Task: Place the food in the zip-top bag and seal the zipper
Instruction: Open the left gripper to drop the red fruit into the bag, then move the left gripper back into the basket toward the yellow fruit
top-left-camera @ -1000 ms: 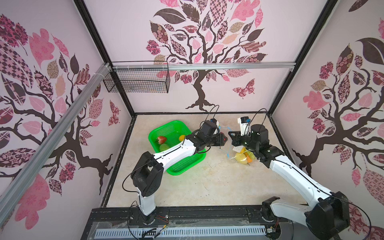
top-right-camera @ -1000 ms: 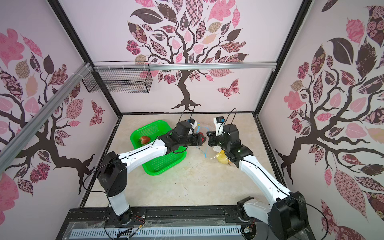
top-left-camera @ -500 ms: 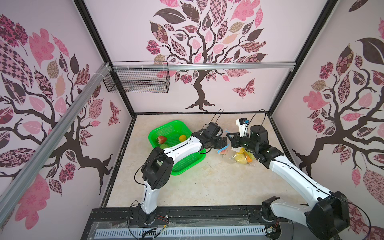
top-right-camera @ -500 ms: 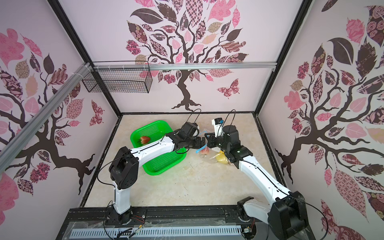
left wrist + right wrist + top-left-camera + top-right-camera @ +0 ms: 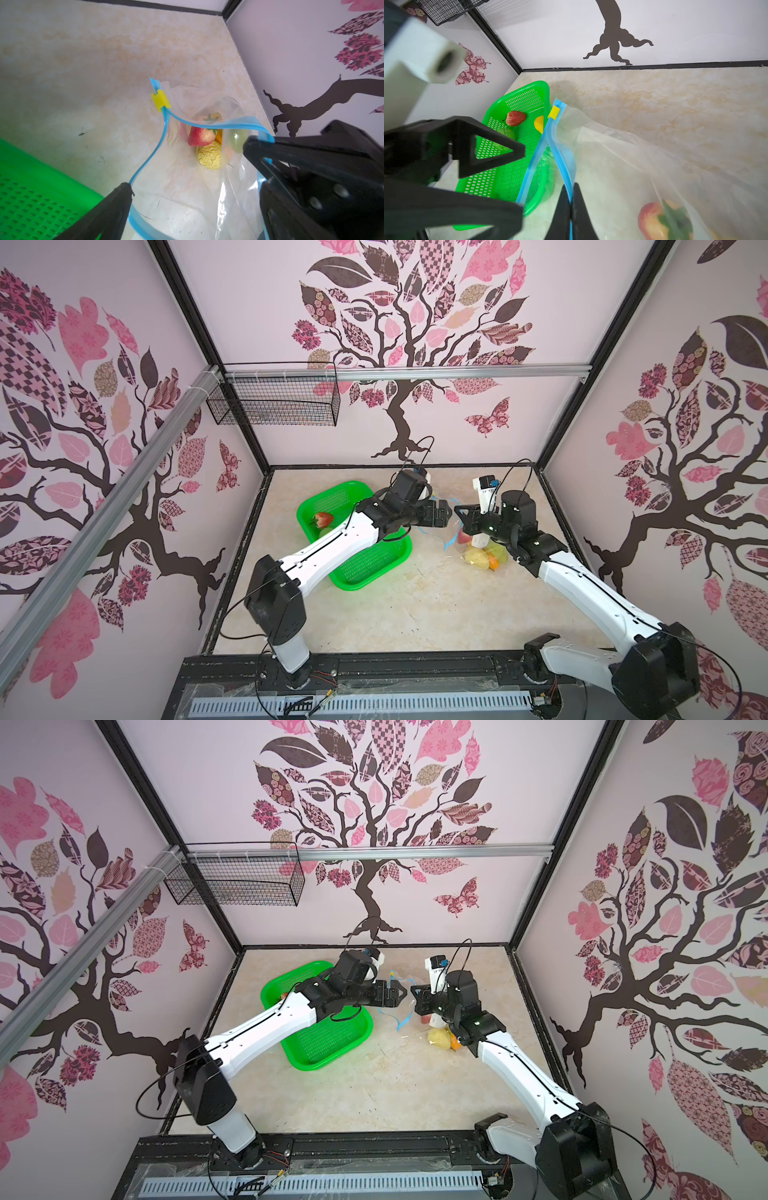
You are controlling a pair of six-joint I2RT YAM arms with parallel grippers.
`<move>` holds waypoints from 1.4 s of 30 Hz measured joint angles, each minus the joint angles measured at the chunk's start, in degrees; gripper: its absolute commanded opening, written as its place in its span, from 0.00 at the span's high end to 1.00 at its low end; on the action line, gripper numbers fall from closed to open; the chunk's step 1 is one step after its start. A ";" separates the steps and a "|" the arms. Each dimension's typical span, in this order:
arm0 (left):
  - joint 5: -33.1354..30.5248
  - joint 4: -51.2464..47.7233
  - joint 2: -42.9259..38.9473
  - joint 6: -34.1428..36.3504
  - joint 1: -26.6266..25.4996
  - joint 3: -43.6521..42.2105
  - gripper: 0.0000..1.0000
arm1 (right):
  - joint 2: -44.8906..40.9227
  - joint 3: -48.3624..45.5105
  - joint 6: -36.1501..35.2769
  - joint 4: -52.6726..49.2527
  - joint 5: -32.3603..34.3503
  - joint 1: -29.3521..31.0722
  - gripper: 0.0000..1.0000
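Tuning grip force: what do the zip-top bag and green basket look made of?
Zip-top bag: thin clear plastic film, glossy; it crinkles and the food shows through. Green basket: probably rigid moulded plastic, shiny, with a perforated mesh floor.

No text can be read anywhere; nearest candidate is a short line of dark print on the white camera housing [image 5: 483, 493] at the right arm's wrist, seen in both top views [image 5: 436, 971]; its characters are too small to make out; in the left wrist view the white patch [image 5: 178, 216] on the zip-top bag [image 5: 187, 176] carries a few faint dark specks; they cannot be read as letters or numbers.
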 measured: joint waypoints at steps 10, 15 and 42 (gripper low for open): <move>-5.64 0.15 -5.60 0.42 4.55 -7.56 0.02 | 0.11 0.00 0.00 0.00 -0.66 -0.09 1.00; -13.88 -0.02 -6.14 1.44 10.64 -9.77 0.01 | 0.11 0.00 0.02 0.00 -0.70 -0.07 1.00; -27.89 0.42 17.88 8.35 21.57 -2.36 0.04 | 0.11 0.00 -0.04 -0.02 -0.15 -0.07 1.00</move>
